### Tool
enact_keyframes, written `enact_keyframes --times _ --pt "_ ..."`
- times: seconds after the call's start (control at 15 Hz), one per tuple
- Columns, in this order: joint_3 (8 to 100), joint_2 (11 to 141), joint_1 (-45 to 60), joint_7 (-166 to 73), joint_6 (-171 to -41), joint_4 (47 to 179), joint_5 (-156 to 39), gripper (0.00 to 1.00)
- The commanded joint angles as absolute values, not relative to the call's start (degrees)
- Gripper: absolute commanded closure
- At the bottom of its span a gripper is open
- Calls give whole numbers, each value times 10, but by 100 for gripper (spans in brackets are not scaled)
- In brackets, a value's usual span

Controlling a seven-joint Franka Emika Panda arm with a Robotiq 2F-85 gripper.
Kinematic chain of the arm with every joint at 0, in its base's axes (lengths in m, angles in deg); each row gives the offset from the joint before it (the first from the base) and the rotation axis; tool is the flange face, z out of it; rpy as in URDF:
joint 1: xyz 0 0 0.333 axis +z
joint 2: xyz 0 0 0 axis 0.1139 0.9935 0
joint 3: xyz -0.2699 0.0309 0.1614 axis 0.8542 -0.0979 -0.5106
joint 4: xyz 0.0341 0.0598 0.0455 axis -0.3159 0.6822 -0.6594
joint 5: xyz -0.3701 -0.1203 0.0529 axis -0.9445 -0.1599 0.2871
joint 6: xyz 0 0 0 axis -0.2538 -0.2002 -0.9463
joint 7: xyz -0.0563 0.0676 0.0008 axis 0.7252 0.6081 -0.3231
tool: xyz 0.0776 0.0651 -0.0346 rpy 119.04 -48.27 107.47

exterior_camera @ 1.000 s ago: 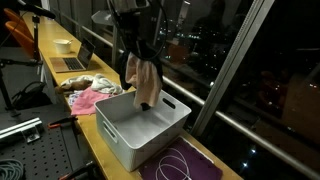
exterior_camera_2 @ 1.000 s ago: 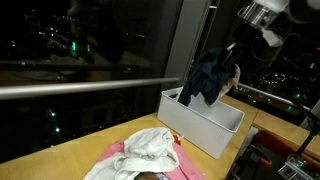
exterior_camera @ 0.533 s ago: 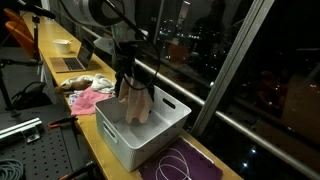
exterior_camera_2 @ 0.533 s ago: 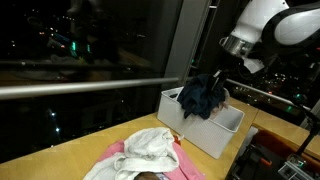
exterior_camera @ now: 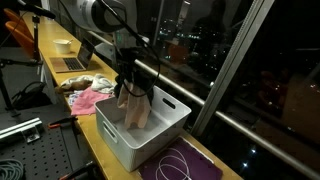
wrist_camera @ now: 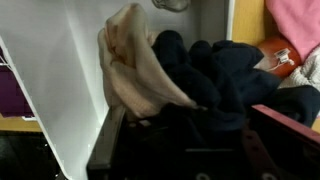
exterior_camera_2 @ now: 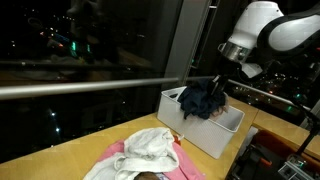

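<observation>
A dark window (exterior_camera: 240, 70) runs along the far side of the long wooden surface (exterior_camera: 88, 135). On the surface stands a white bin (exterior_camera: 125, 140), open at the top, its long axis across the surface. A pile (exterior_camera_2: 150, 150) of pink and white laundry lies just beside one side of the bin. A purple mat (exterior_camera: 185, 160) with a looped cord lies beside the other side, and a laptop (exterior_camera: 72, 60) sits well apart, beyond the pile.

A bundle (exterior_camera: 133, 105) of a tan cloth (wrist_camera: 135, 70) and a dark garment (wrist_camera: 215, 80) hangs straight down from the end effector (exterior_camera: 128, 78), long axis upright. In both exterior views its lower end has dipped below the bin's rim, toward the side nearer the pile. Whether it touches the bottom cannot be told.

The end effector is directly above the bin, clamped fully closed on the top of the bundle. The bin's walls are close by on both sides in the wrist view, but nothing stands between the bundle and the bin floor.
</observation>
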State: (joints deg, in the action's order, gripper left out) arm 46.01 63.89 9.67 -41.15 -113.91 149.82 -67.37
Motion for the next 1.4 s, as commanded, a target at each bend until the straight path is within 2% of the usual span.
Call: enact_keyframes --times 0.0,0.8,0.87,1.0,1.33 --pt "469 645 97 -421 -1143 1493 -672 100" --pt "509 651 64 -456 -1140 1473 -669 100" --pt "508 648 66 -453 -1139 1477 -671 75" --pt "506 643 69 -451 -1137 1479 -672 68" --pt "497 636 82 -443 -1134 1471 -675 33"
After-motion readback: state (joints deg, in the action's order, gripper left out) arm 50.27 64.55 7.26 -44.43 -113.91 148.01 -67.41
